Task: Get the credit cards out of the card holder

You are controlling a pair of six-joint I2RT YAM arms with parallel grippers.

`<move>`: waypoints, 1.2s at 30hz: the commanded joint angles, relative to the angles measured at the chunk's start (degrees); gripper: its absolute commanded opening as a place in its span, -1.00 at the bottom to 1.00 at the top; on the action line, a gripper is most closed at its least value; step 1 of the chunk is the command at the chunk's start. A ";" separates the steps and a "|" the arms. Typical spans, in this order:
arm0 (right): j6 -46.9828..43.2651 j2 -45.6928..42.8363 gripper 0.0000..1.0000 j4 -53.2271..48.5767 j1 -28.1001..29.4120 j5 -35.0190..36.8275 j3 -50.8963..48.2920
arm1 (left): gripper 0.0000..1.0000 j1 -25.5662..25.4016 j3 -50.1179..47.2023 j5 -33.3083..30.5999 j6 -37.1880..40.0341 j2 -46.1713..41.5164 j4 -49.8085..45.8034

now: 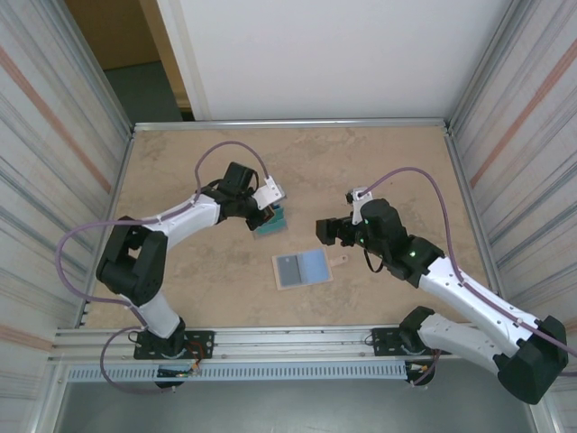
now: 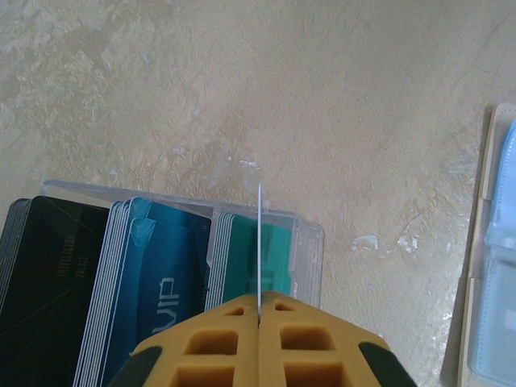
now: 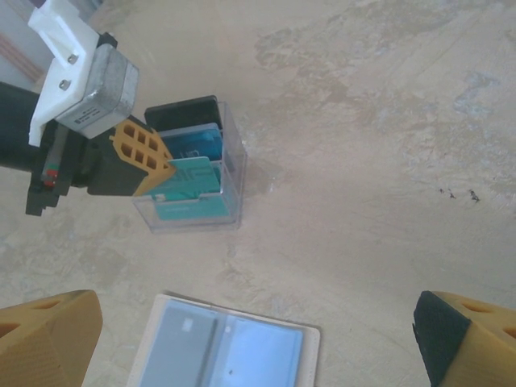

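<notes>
Tan card holder [image 1: 303, 268] with light-blue faces; black, blue, teal cards [image 2: 153, 282]; mottled beige table [image 1: 379, 162]

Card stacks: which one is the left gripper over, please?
The teal stack, at the end: the left gripper pinches a card above it; blue and black sit aside.

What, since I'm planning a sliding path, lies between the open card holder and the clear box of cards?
Bare table separates the card holder from the clear box; the right wrist view shows it plainly, the top view too.
</notes>
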 commanded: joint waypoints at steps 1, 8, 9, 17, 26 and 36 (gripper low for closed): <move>0.92 -1.22 0.98 -0.26 -0.44 0.28 -0.31 | -1.00 0.54 1.75 0.66 1.73 1.42 0.47; 1.02 -1.30 0.98 -0.35 -0.46 0.19 -0.51 | -1.00 0.54 2.36 0.47 2.48 2.52 -0.09; 1.02 -1.30 0.98 -0.35 -0.46 0.22 -0.50 | -1.00 0.57 2.54 0.35 2.67 2.63 -0.06; 1.10 -1.09 0.97 -0.20 -0.59 -0.43 -0.45 | -0.73 0.55 3.89 0.22 1.73 2.33 -2.42; 2.34 -0.13 0.98 -1.16 -0.60 -0.32 0.12 | -0.60 0.63 2.63 0.20 -0.61 -3.16 -2.93; 10.43 5.57 0.59 -11.47 2.91 2.33 4.44 | -0.03 -0.50 -6.36 -6.34 -13.20 -18.81 2.20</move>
